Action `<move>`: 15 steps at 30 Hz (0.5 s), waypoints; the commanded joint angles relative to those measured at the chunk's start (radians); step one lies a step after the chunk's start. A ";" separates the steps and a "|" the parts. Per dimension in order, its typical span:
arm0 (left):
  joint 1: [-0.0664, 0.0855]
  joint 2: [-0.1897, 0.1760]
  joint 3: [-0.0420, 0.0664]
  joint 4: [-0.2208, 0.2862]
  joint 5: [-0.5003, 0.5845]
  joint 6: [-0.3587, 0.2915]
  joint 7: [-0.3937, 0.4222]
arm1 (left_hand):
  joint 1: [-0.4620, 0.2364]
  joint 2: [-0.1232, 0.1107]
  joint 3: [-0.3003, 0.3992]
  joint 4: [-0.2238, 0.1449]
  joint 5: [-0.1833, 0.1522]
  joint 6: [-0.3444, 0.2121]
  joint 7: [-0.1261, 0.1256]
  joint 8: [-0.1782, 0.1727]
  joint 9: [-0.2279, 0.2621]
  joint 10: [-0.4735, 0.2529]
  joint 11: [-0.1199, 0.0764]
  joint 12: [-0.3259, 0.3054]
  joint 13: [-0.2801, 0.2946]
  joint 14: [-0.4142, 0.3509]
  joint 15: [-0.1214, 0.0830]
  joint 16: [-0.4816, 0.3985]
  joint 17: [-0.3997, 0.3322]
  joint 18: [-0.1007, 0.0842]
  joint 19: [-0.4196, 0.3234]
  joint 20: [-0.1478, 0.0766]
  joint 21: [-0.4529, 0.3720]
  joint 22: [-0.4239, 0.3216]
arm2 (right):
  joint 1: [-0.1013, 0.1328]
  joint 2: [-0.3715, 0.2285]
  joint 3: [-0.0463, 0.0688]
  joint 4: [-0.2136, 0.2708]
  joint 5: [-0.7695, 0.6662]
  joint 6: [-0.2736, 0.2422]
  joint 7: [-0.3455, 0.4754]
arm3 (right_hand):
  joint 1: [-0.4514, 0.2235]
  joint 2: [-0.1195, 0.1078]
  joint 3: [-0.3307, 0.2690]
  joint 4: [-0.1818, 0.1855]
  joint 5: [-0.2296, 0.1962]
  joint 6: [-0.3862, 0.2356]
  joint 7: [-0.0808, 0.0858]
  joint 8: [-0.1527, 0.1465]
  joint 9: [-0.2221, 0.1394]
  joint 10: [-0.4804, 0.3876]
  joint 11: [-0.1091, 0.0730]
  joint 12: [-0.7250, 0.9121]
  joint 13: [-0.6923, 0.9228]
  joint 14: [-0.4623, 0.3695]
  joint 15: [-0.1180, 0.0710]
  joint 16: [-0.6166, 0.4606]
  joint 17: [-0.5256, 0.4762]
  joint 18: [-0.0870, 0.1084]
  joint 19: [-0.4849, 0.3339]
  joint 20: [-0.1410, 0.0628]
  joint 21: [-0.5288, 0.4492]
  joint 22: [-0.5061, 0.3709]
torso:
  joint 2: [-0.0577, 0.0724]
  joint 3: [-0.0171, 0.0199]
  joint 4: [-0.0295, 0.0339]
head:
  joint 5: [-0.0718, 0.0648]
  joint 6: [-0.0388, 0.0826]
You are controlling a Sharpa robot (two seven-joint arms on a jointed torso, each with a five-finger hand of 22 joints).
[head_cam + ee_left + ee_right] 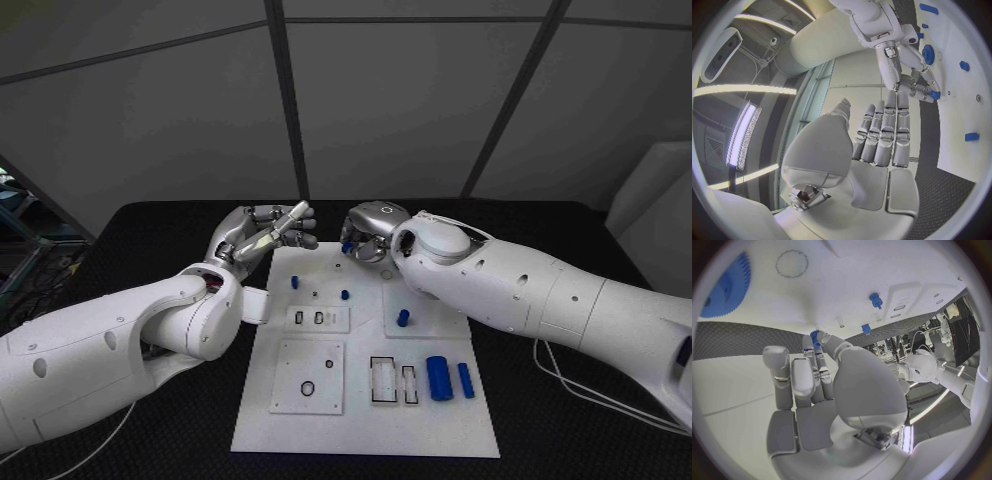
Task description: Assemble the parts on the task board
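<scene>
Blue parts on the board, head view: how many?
6: three small pegs at the far end, one peg mid-board, two cylinders near the right edge. The right arm may hide more.

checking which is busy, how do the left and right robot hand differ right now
The left robot hand is raised off the task board, fingers straight, holding nothing. The right robot hand curls down at the board's far edge, pinching a small blue part. Both are silver on white arms.

You've got a black table (144, 225) carrying the white task board (368, 425), flat at its middle. A thin cable (584, 385) trails over the table's right side.
</scene>
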 commanded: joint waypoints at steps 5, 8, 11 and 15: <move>0.003 0.004 0.001 0.001 -0.006 0.015 0.001 | -0.007 0.001 -0.005 -0.002 -0.004 0.002 0.003 -0.006 -0.001 0.002 0.005 -0.006 -0.001 -0.006 0.000 -0.004 0.002 -0.014 0.003 0.002 0.006 0.002 | 0.001 0.018 0.000 -0.024 -0.003 0.032 0.010 | -0.007 -0.008 -0.001 0.008 -0.002 0.004 0.004 0.002 0.001 -0.004 0.004 -0.007 0.001 0.037 -0.005 0.004 0.000 -0.015 0.007 -0.002 0.006 0.004 | 0.001 0.0003 0.0002 | 0.000 -0.001; 0.004 0.003 0.001 0.002 -0.006 0.015 0.000 | -0.007 0.001 -0.005 -0.002 -0.004 0.002 0.003 -0.006 -0.001 0.002 0.005 -0.006 -0.001 -0.006 0.000 -0.004 0.002 -0.014 0.003 0.002 0.006 0.002 | 0.001 0.022 -0.001 -0.030 -0.003 0.040 0.011 | -0.008 -0.009 -0.001 0.009 -0.003 0.003 0.004 0.001 0.000 -0.005 0.005 -0.008 0.001 0.037 -0.005 0.004 -0.001 -0.016 0.008 -0.001 0.009 0.008 | 0.002 0.0001 0.0002 | 0.002 -0.001; 0.005 0.003 0.001 0.002 -0.006 0.015 0.000 | -0.006 0.002 -0.006 -0.002 -0.004 0.003 0.003 -0.007 -0.001 0.003 0.006 -0.007 -0.001 -0.007 0.000 -0.007 0.003 -0.014 0.001 0.003 0.006 0.002 | 0.001 0.026 -0.001 -0.034 -0.003 0.048 0.012 | -0.009 -0.010 -0.001 0.010 -0.003 0.002 0.004 0.000 0.000 -0.007 0.005 -0.008 0.001 0.036 -0.004 0.004 -0.001 -0.016 0.009 -0.001 0.011 0.012 | 0.003 0.0000 -0.0001 | 0.002 -0.002; 0.005 0.004 0.001 0.002 -0.006 0.016 -0.001 | -0.006 0.002 -0.006 -0.002 -0.004 0.003 0.003 -0.007 -0.001 0.003 0.006 -0.007 -0.001 -0.007 0.000 -0.007 0.003 -0.014 0.001 0.003 0.006 0.002 | 0.001 0.031 -0.001 -0.041 -0.003 0.058 0.011 | -0.011 -0.011 -0.002 0.011 -0.005 -0.002 0.005 -0.004 -0.001 -0.012 0.006 -0.010 0.001 0.036 -0.003 0.005 -0.001 -0.017 0.009 0.000 0.015 0.016 | 0.002 0.0006 -0.0007 | 0.003 -0.004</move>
